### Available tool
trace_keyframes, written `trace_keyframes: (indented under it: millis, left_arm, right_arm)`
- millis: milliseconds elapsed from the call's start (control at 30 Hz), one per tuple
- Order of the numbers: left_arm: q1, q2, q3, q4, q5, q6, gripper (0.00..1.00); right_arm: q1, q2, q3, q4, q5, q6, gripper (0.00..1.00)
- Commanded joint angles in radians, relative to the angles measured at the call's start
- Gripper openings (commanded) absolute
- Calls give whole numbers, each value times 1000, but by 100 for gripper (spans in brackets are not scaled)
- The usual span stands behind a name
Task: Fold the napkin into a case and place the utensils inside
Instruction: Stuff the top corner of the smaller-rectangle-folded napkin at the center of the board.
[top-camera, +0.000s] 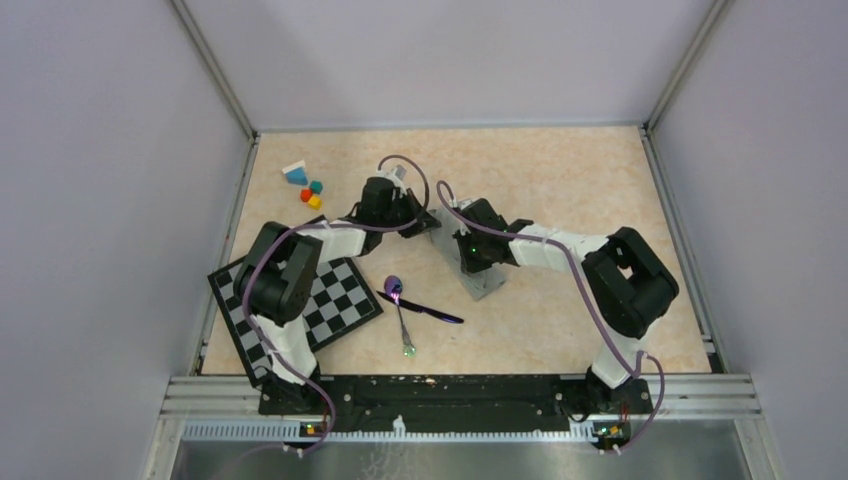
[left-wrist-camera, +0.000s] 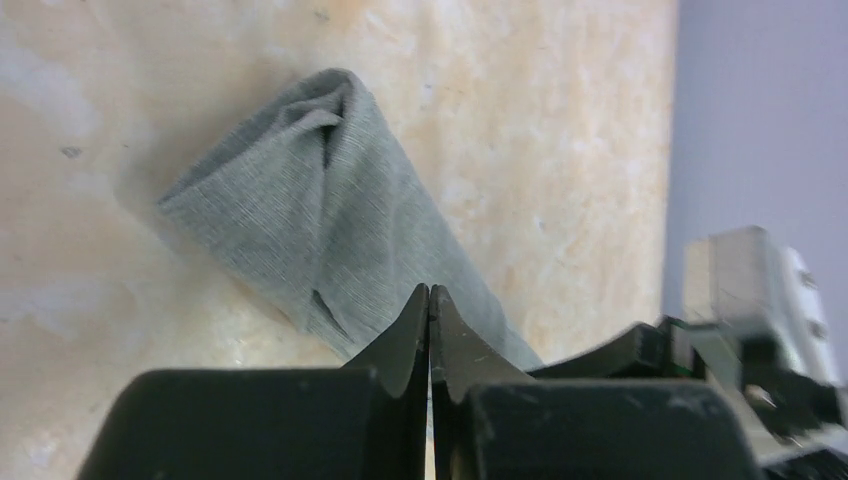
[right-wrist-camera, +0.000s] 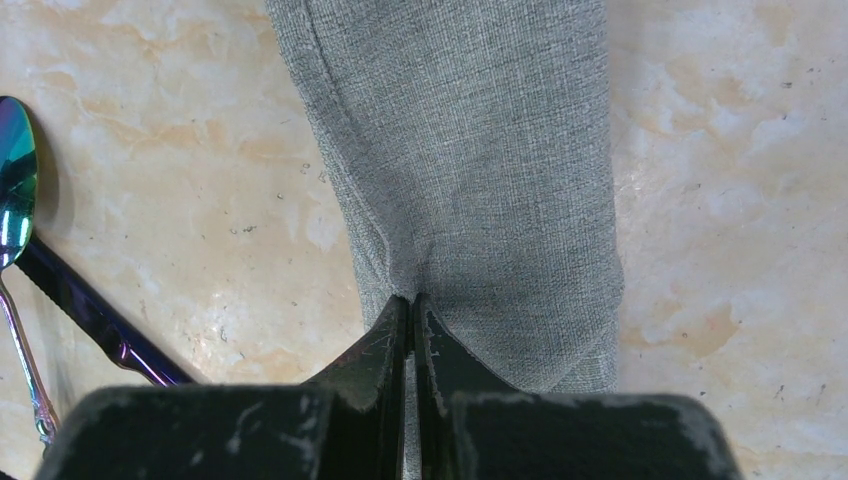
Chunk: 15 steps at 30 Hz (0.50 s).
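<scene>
The napkin (top-camera: 488, 285) lies folded into a narrow grey-green strip, the case, slanting across the middle of the table. My left gripper (top-camera: 427, 224) is shut at its far end; in the left wrist view its tips (left-wrist-camera: 429, 292) meet over the napkin (left-wrist-camera: 300, 200), and no cloth shows between them. My right gripper (top-camera: 468, 262) is shut on the near part; the cloth (right-wrist-camera: 470, 150) puckers at its tips (right-wrist-camera: 412, 300). The utensils lie crossed on the table left of the strip: the spoon (top-camera: 401, 312) (right-wrist-camera: 12, 180) and the dark stick (top-camera: 428, 311) (right-wrist-camera: 90, 320).
A black-and-white checkered board (top-camera: 335, 305) lies at the front left, partly under the left arm. Several small coloured blocks (top-camera: 305, 185) sit at the back left. Metal rails border the table on both sides and along the front.
</scene>
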Motion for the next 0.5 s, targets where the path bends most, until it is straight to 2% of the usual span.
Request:
trace_keyframes:
  millis: [0,167,367,467]
  left_arm:
    - [-20,52,69,-90,-89,83,0]
    - [-28,127,104,-86,-95,84,0]
    - [-4,185,118,-177,-211,150,0]
    - [7,202,116,-180,-175,158,0]
  right_arm:
    - [-8,1,-11,30,-6,13,0]
    - [-8,-2,-12,36,-12,16,0]
    - [-3,-40,-37,59,-54,-18,0]
    - [32,-104,-61,106,-28,-87,16]
